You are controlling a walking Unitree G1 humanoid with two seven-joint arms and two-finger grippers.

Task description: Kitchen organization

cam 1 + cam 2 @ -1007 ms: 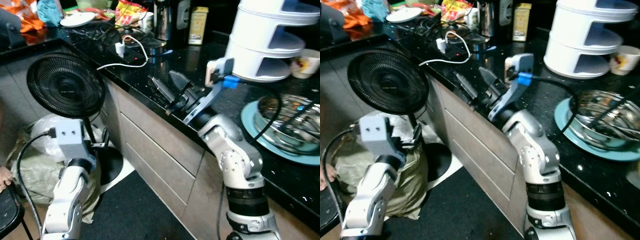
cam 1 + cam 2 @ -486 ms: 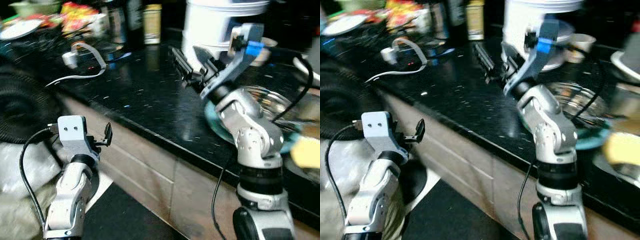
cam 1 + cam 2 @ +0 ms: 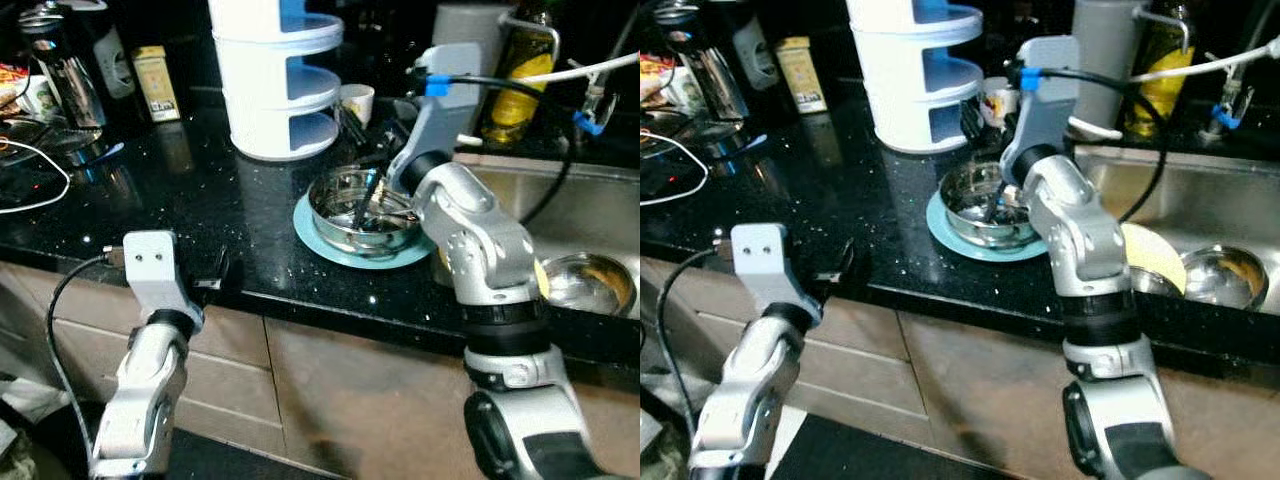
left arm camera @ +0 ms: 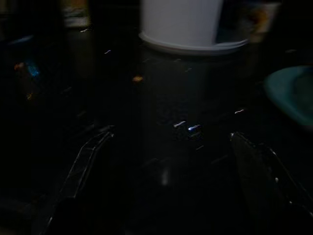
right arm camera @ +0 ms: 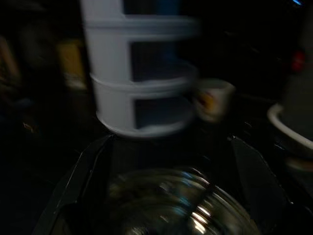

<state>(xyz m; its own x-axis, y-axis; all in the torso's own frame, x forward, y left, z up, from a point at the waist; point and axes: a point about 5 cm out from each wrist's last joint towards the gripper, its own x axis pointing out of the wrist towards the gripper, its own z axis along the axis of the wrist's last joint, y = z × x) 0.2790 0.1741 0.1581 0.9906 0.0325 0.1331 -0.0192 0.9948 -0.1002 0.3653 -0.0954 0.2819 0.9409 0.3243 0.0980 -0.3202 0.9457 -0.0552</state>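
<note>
1. While your right hand (image 3: 365, 135) hovers with fingers spread wide over the steel bowl (image 3: 362, 205), that bowl sits on a teal plate (image 3: 318, 231) on the black table (image 3: 180, 190).
2. Your left hand (image 3: 218, 272) is at the table's front edge, fingers wide.

No lettering on the cartons or bottles can be read.

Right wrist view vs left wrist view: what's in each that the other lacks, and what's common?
Right wrist: the steel bowl, close ahead between the fingers of the open right gripper. Left wrist: the edge of the teal plate, off to one side of the open left gripper. Both: the white rack standing ahead on the black counter, all dark and blurred.
</note>
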